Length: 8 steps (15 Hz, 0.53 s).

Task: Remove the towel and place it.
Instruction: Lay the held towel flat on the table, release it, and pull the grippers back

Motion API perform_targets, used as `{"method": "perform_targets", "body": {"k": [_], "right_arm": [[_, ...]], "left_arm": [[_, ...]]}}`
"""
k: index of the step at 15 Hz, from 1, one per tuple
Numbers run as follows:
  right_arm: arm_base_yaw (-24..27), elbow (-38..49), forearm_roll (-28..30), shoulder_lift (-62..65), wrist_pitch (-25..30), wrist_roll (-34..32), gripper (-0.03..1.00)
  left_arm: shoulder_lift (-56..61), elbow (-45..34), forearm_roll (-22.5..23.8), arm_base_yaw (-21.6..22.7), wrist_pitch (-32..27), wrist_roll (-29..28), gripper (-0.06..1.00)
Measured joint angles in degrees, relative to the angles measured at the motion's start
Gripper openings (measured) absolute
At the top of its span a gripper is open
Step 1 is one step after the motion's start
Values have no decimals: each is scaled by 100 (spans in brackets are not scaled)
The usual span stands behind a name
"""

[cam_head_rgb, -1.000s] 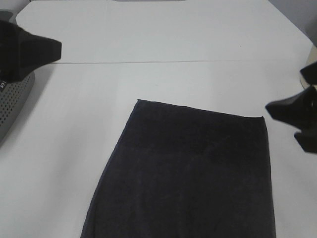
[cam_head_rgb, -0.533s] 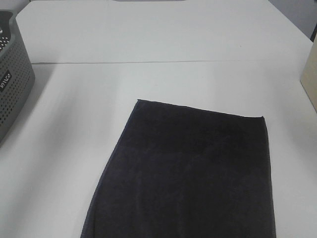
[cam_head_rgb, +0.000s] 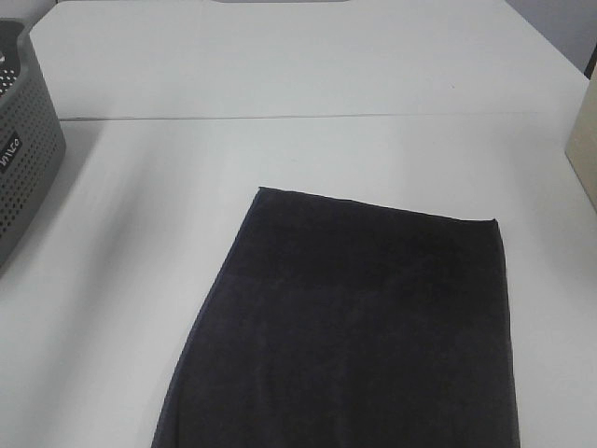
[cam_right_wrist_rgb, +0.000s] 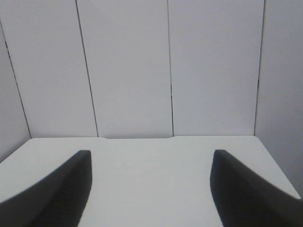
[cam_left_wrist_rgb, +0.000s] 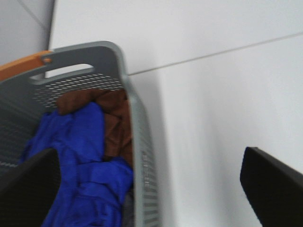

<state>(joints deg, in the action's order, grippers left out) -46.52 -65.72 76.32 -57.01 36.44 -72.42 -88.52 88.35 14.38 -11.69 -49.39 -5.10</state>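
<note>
The towel point(cam_head_rgb: 354, 327), a large near-black cloth with hemmed edges, lies spread flat on the white table point(cam_head_rgb: 280, 159) and runs off the front edge of the exterior high view. Neither gripper shows in that view. My left gripper point(cam_left_wrist_rgb: 149, 187) is open and empty, its fingers spread on either side of the grey perforated basket's rim point(cam_left_wrist_rgb: 137, 142). My right gripper point(cam_right_wrist_rgb: 150, 161) is open and empty too, facing the far table edge and the panelled wall.
The grey perforated basket point(cam_head_rgb: 23, 159) stands at the table's left edge and holds a blue cloth point(cam_left_wrist_rgb: 80, 165) and a brown cloth point(cam_left_wrist_rgb: 116, 123). A beige box point(cam_head_rgb: 586, 154) sits at the right edge. A seam point(cam_head_rgb: 308, 117) crosses the table.
One second ago both grippers showed at the left and right edges of the exterior high view; both have since drawn out of it. The towel has not moved.
</note>
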Motion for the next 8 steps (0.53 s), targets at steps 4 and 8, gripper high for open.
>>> {"method": "perform_targets", "body": {"k": [4, 8], "right_arm": [[0, -1948, -3541, -756, 309, 4985, 68], [0, -3512, -5334, -1862, 2762, 8560, 68]], "left_arm": [[-80, 80, -1324, 0, -40, 1094, 98], [-80, 92, -1329, 0, -172, 1163, 98]]}}
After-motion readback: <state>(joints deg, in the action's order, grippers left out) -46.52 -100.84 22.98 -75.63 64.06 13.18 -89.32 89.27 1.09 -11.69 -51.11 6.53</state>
